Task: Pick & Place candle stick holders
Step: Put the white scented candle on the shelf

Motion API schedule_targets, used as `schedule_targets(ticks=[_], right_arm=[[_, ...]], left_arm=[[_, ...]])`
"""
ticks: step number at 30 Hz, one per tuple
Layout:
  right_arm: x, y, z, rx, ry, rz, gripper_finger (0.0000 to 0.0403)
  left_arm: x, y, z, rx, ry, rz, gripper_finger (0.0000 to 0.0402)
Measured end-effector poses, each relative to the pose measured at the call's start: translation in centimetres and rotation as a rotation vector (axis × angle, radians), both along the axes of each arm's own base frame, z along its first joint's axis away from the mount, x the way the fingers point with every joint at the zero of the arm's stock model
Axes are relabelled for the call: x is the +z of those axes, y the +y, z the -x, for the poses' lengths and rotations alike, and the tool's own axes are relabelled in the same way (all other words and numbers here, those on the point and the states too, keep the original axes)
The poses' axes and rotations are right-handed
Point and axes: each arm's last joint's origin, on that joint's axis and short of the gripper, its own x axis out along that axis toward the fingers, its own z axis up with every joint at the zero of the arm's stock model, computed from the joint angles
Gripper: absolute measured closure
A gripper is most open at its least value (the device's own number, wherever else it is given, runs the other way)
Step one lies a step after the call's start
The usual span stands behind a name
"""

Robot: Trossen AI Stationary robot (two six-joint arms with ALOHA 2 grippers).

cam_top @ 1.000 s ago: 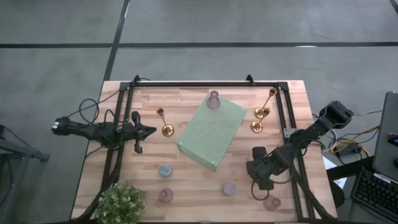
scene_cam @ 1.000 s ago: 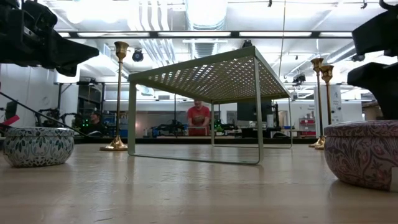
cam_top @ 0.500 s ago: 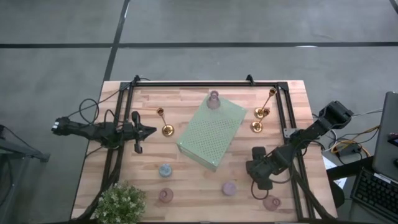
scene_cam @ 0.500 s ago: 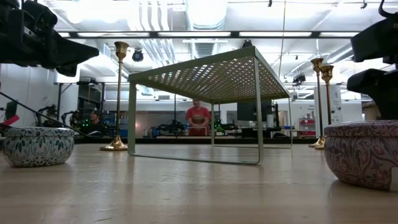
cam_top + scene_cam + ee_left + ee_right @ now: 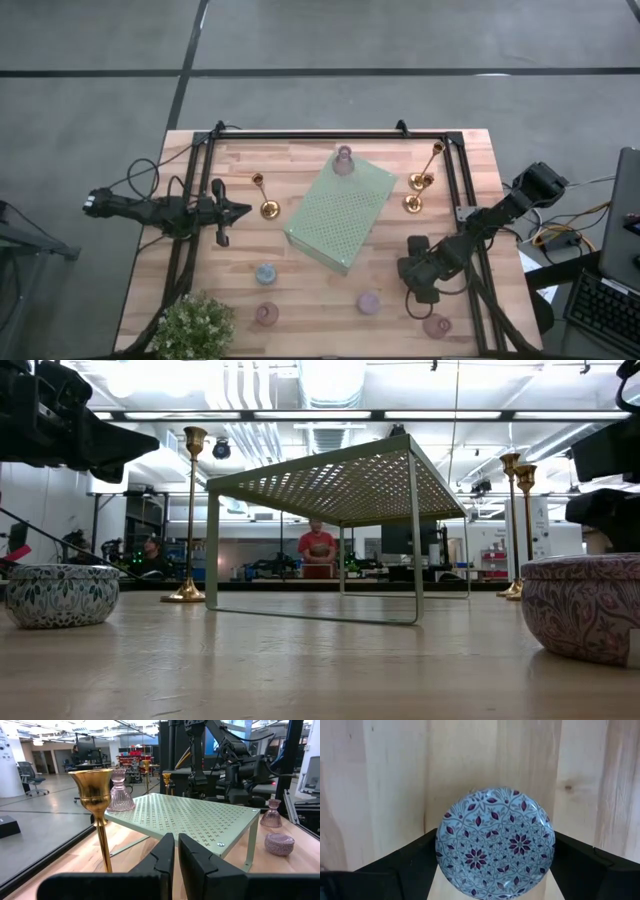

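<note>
Your right gripper (image 5: pixel 420 290) is over the near right part of the table (image 5: pixel 310 285), pointing down. Its fingers (image 5: pixel 405 865) are spread wide and sit on both sides of a round blue patterned holder (image 5: pixel 494 850), but it isn't clamped between them. You can't tell whether the holder is off the wood or resting on it.

Your left gripper (image 5: pixel 238 212) waits at the left side of the table. Its fingers (image 5: pixel 162 857) are nearly together with only a thin slit between them, and they hold nothing. It sits just beside the left gold candlestick (image 5: pixel 266 208), which stands upright and untouched.

The other task items:
- Two more gold candlesticks stand close together near the far right corner, the farther one (image 5: pixel 420 181) and the nearer one (image 5: pixel 413 204).
- A pink glass holder (image 5: pixel 343 160) stands on the far end of the green perforated rack (image 5: pixel 340 215) at mid-table.
- A pale blue holder (image 5: pixel 266 273) sits in front of the rack, with a pink holder (image 5: pixel 266 313) nearer the front edge.
- A lilac holder (image 5: pixel 369 302) is just left of the right gripper.
- A second pink holder (image 5: pixel 436 326) is at the front right.

A leafy plant (image 5: pixel 195 328) sits at the front left corner.
</note>
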Motion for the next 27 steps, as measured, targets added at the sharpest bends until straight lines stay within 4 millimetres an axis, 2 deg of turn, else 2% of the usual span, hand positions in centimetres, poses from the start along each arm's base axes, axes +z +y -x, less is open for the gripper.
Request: schedule_targets(ticks=[14, 22, 27], right_arm=[[0.04, 0.09, -0.19, -0.005, -0.025, -0.002, 0.0078], [0.05, 0.07, -0.19, -0.006, -0.029, 0.002, 0.0119], [0.05, 0.08, -0.20, -0.006, -0.029, 0.002, 0.0108]], left_arm=[[0.00, 0.00, 0.00, 0.000, 0.000, 0.000, 0.0374], [0.00, 0.00, 0.00, 0.000, 0.000, 0.000, 0.0374], [0.00, 0.00, 0.00, 0.000, 0.000, 0.000, 0.0374]])
